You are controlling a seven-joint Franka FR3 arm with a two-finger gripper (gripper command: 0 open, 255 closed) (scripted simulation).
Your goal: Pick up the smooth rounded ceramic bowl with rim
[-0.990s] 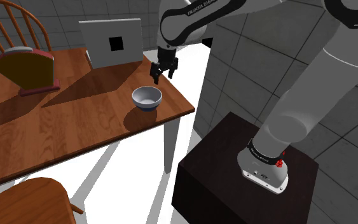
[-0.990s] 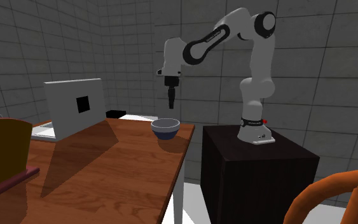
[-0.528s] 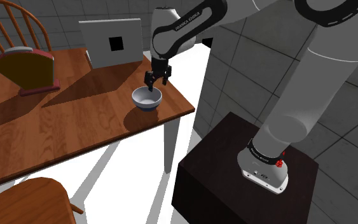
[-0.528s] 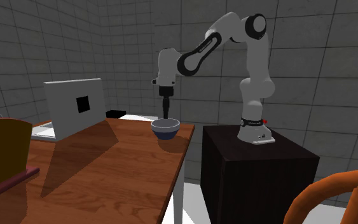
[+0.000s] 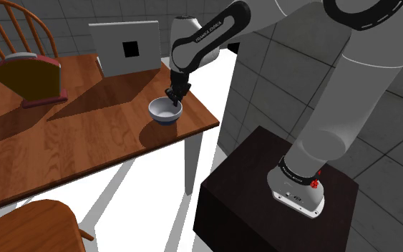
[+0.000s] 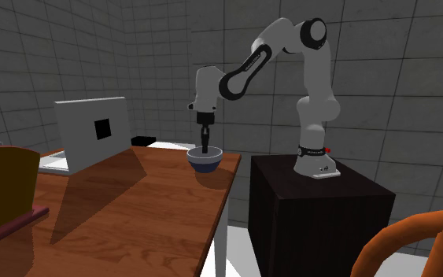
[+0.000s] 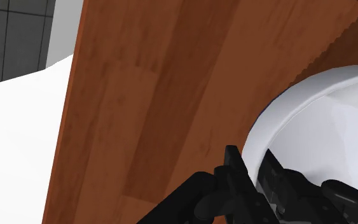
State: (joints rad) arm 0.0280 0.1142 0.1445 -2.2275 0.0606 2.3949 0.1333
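Where the gripper hangs low over the corner of the wooden table, the bowl sits directly beneath it, upright on the wood. The bowl is round and smooth, white inside and blue-grey outside, with a plain rim. The fingers pinch the rim, one outside the wall and one inside. The inner finger is the bowl's sole content.

Dim room, hard-edged dark shadows on the table, bright white floor
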